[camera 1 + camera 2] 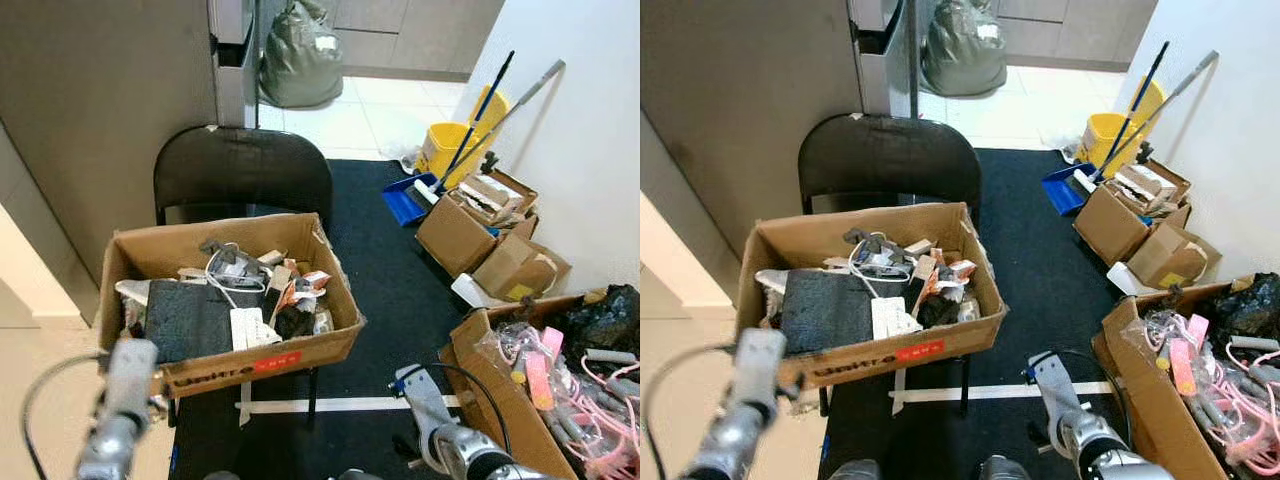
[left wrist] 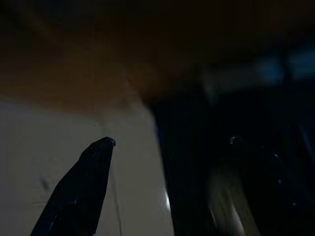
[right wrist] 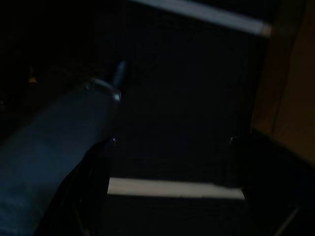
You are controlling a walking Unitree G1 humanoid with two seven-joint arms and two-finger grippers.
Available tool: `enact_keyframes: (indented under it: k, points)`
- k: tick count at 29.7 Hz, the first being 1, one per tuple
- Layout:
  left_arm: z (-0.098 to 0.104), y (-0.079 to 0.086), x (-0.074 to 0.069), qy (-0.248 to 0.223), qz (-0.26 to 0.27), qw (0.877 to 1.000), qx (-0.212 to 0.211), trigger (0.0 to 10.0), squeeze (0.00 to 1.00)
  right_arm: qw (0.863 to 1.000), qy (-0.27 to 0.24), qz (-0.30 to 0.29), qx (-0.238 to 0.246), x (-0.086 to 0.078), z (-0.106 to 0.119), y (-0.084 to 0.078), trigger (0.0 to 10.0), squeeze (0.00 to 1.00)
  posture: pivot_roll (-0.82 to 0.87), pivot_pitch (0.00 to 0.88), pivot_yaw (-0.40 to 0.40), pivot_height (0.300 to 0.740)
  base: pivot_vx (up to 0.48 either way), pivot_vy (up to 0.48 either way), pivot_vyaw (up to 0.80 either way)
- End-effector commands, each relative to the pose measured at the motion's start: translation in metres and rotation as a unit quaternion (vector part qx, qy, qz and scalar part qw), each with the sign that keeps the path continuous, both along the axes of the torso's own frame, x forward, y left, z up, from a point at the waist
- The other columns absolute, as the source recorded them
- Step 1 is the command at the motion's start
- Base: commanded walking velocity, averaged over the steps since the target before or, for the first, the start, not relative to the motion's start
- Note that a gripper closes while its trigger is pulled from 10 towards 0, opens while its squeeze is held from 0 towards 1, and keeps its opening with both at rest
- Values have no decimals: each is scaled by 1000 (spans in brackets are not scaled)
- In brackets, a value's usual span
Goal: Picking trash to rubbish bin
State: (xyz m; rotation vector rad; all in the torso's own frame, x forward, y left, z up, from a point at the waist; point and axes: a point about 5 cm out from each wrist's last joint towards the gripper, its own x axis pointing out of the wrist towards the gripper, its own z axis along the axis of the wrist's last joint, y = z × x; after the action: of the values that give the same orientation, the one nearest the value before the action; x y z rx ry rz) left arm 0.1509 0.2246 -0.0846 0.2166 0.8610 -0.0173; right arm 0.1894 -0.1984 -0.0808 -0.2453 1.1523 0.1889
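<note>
Left eye view: open brown cardboard box of mixed trash [image 1: 232, 300] sits on black chair [image 1: 243, 172]. Left pincer [image 2: 78, 189] and right pincer [image 3: 83, 194] hang low; finger state cannot be told. Nothing gripped visibly; judged not started.

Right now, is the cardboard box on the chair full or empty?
Nearly full. The cardboard box is open on the black chair, and a dark foam-like block, white cables and paper scraps cover its bottom, staying below the rim.

Both arms low (grippers seemingly empty)
</note>
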Motion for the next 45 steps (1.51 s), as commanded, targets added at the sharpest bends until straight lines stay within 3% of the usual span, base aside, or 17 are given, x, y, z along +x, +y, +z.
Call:
enact_keyframes:
  k: [1,2,3,7,13,21,26,37,45]
  points:
    - [-9,0,-20,45,-3,999,8,10000,0,1000,5,-8,-7,-3,-1,-6,10000,0,169,0,-82,740,0,0,0]
    - [-14,-1,-33,65,1,998,4,10000,0,1000,6,-8,-6,-4,-1,-6,10000,0,169,0,-82,740,0,0,0]
    - [-14,-1,-33,65,1,998,4,10000,0,1000,6,-8,-6,-4,-1,-6,10000,0,169,0,-82,740,0,0,0]
    - [-27,-5,-80,126,71,989,-35,10000,0,1000,5,-7,1,-2,0,-5,10000,0,180,0,-89,740,0,0,0]
    - [-33,-18,-102,178,46,982,-51,10000,0,1000,4,6,10,3,1,1,10000,0,197,0,-104,740,0,0,0]
    - [-33,-20,-94,173,46,983,-34,10000,0,998,9,55,-9,4,2,4,10000,0,194,0,-110,740,0,0,0]
    - [-32,-15,-88,179,41,983,0,10000,0,996,22,77,-30,-1,0,0,10000,0,162,0,-108,740,0,0,0]
    - [-31,-22,-70,173,15,985,24,10000,0,995,34,78,-51,-7,-2,-9,10000,0,96,0,-97,740,0,0,0]
    - [-31,-26,-64,178,-12,983,37,10000,0,995,37,63,-64,-10,-2,-18,10000,0,53,0,-81,740,0,0,0]
